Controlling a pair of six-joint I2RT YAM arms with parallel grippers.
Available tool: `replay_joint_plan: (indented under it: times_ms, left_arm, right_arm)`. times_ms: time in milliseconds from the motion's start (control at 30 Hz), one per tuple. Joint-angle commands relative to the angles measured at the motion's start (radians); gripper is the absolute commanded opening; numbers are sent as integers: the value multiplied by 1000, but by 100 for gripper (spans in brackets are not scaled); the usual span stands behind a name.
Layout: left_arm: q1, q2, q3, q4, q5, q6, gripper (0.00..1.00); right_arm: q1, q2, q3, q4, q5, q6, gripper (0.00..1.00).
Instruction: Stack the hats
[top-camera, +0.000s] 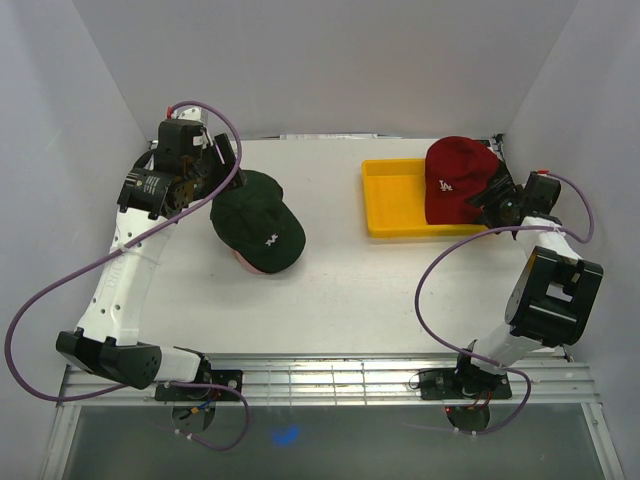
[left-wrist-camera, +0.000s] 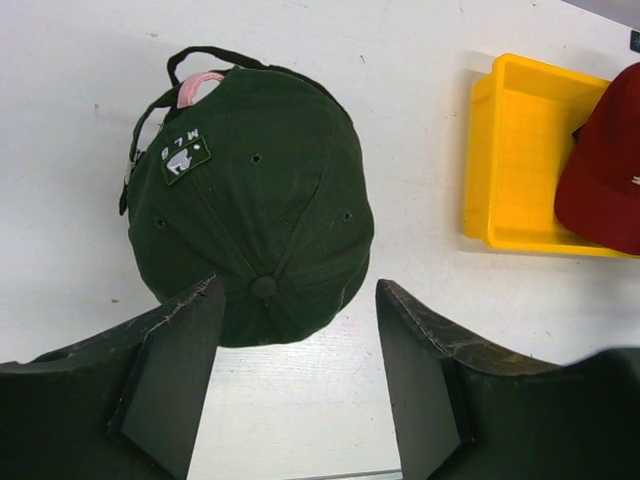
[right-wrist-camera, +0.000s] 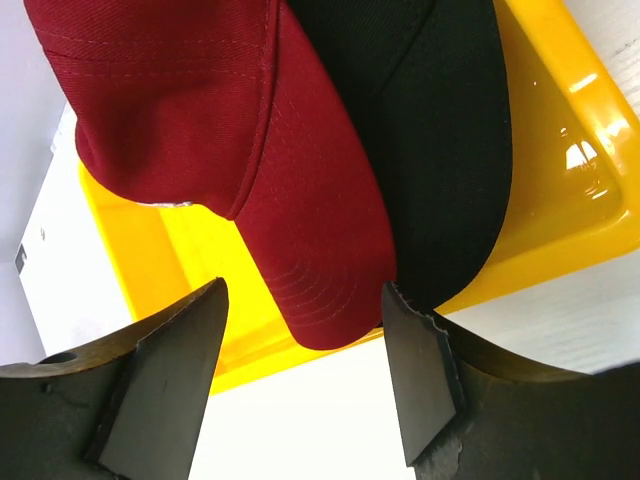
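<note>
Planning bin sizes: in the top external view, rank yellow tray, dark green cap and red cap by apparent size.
Largest: yellow tray
Then dark green cap
red cap looks smallest, but its brim is partly hidden, so unsure.

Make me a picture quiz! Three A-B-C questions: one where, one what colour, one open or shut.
1. Where is the red hat? A on a shelf; B in the yellow tray; C on the floor.
2. What colour peeks from under the dark hat? A pink; B blue; C orange.
3. The left gripper is: A shut on a hat; B shut on nothing; C open.
Answers: B, it rests in the tray; A, a pink strap shows at its edge; C, its fingers stand apart above the dark hat.
</note>
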Motion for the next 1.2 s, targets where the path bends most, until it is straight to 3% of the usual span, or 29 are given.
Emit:
replay_joint_plan:
  times_ms: [0, 500, 800, 1167]
  left_arm:
    - [-7, -32, 23, -2, -8, 9, 73]
    - [-9, -43, 12, -6, -8, 11, 73]
    - [-10, -41, 20, -6, -9, 11, 73]
    - [-13, -41, 26, -8, -17, 12, 72]
  right_arm:
    - [-3, -5, -18, 48, -14, 3, 69]
    - [-5, -4, -64, 117, -18, 6, 67]
    - [-3, -59, -130, 267, -97, 90, 57]
    - [15, -76, -188, 456, -157, 210, 55]
